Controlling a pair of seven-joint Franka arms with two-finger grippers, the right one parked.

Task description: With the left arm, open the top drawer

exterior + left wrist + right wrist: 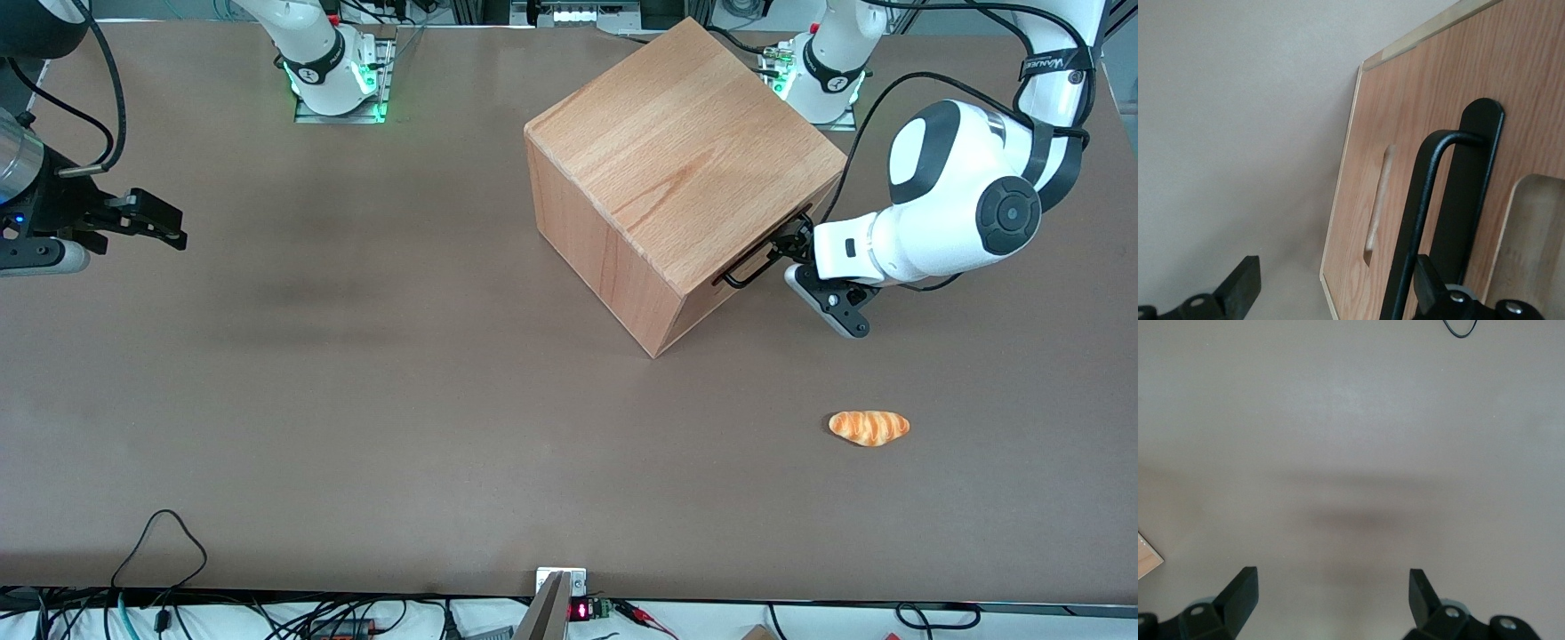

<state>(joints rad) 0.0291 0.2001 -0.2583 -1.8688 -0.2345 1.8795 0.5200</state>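
Gripper (1331, 287) jaws spread wide, the top drawer's handle (1421, 220) between them

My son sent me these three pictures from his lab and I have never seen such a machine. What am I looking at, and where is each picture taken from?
These are robot arms at a brown table. The wide picture looks down from the front. The other two come from cameras on the arms' wrists, so each shows its own black fingers.

The white left arm is working. Its pincer, open, is at the thin black handle of the top drawer in the wooden cube. The handle passes between its fingers, which have not closed on it; the drawer appears shut.

A small bread roll lies nearer the front camera. Nothing is held.
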